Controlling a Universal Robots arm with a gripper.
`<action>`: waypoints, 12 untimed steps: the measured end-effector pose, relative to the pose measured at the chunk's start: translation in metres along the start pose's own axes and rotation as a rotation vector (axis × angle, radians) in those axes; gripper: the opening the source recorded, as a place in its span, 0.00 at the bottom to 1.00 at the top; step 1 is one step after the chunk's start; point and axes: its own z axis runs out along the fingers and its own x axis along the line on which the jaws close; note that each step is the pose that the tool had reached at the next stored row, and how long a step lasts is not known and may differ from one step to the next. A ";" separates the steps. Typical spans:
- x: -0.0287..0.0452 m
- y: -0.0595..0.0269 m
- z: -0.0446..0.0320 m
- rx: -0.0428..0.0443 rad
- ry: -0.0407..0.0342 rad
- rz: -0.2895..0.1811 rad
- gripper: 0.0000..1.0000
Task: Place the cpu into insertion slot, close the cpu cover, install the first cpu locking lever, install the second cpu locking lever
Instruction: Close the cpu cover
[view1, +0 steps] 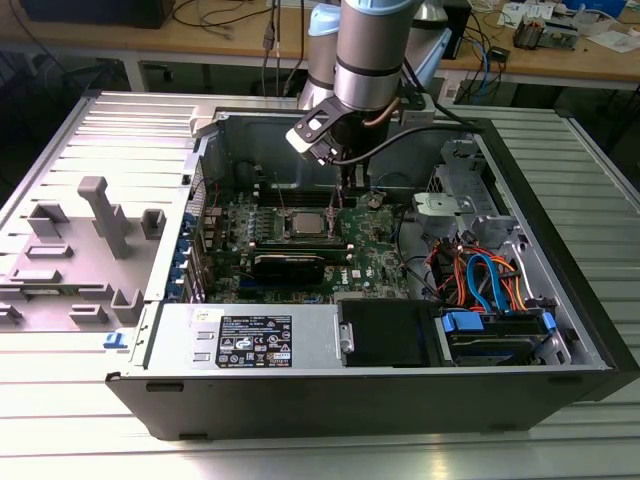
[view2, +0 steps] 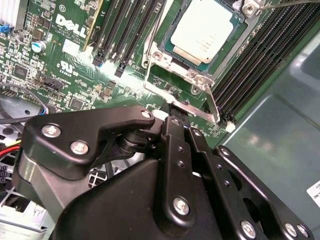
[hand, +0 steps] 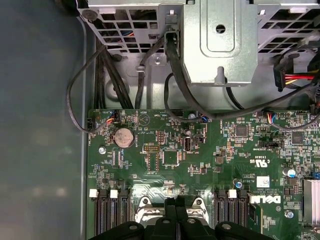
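Observation:
The cpu (view2: 205, 30) lies flat with its silver top up in the middle of the green board; in the exterior view the cpu (view1: 305, 222) sits just to the exterior view's left of the arm's tip. The cpu cover (view2: 165, 59) lies down around it as a silver frame, and both hide the insertion slot. A thin wire lever (view2: 154, 35) runs along one side of the frame. My gripper (view2: 179, 120) is shut with nothing between its black fingers, its tip just off the cover's edge plate (view2: 185, 106). In the first wrist view the gripper (hand: 176, 204) hovers over the socket's end.
Long black memory slots (view2: 125, 35) flank the socket on both sides. A metal drive cage (hand: 215, 40) with black cables stands beyond the board. Coloured cables (view1: 480, 280) fill the case at the exterior view's right. The case wall (view2: 280, 140) is close by.

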 end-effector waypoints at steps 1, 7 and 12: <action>0.0000 -0.0009 0.0000 0.0000 0.0000 0.000 0.11; 0.0000 -0.0058 0.0000 0.0001 0.0000 0.000 0.11; 0.0000 -0.0095 0.0003 0.0001 -0.0001 0.000 0.11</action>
